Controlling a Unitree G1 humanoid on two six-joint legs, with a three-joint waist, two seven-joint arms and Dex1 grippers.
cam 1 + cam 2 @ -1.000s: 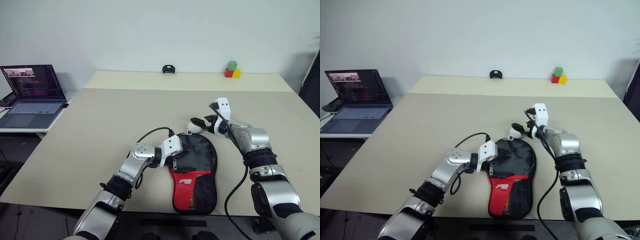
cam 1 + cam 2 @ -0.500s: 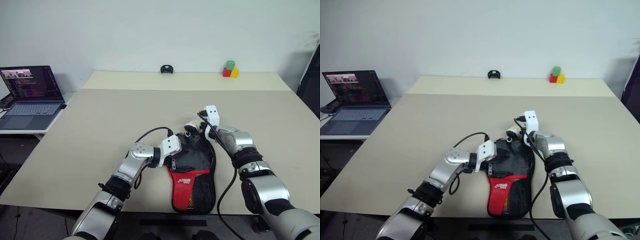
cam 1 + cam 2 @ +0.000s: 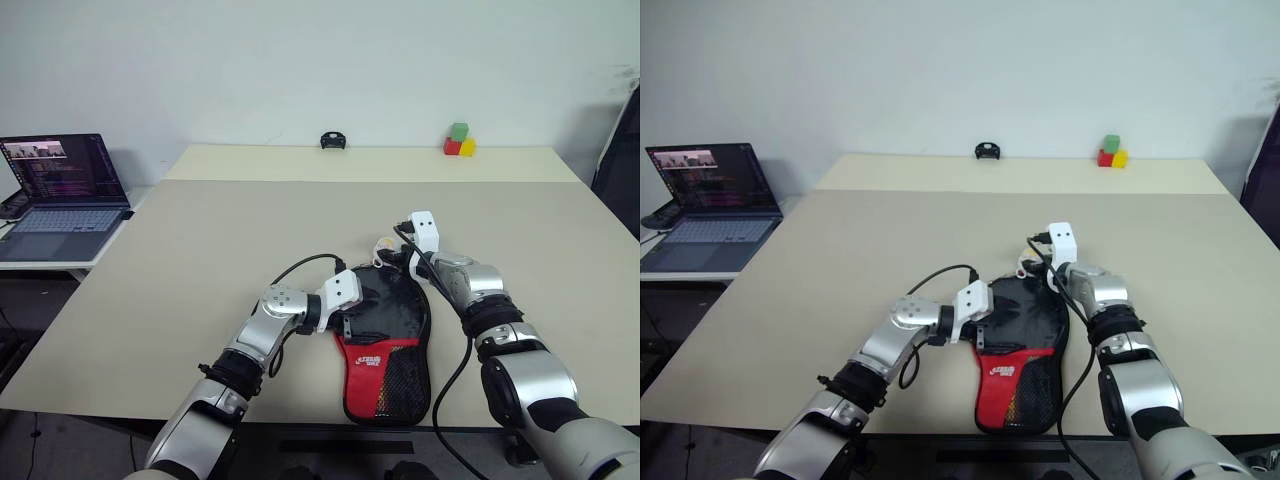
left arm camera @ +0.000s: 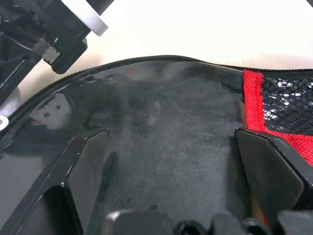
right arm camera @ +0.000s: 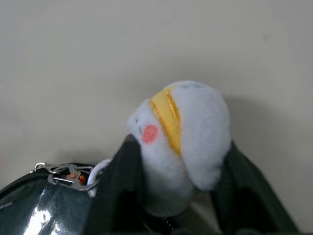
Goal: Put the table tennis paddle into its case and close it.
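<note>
The case (image 3: 388,318) lies flat near the table's front edge, black fabric with a red panel (image 3: 372,360) and a mesh pocket. The table tennis paddle is hidden. My left gripper (image 3: 350,322) rests open on the case's left side, its fingers (image 4: 80,164) spread over the shiny black fabric (image 4: 161,103). At the case's far end my right gripper (image 3: 386,260) is closing on a small white plush charm (image 5: 183,139) with a yellow stripe. The charm hangs from the zipper pull (image 5: 63,175); a finger (image 5: 122,188) is on each side of it.
An open laptop (image 3: 62,190) stands on a side table at the left. At the table's far edge are a small black object (image 3: 333,140) and a cluster of green, red and yellow blocks (image 3: 457,141).
My right gripper came down and left to the case's far end and is closing on the plush charm. The left gripper stayed where it was, open on the case.
</note>
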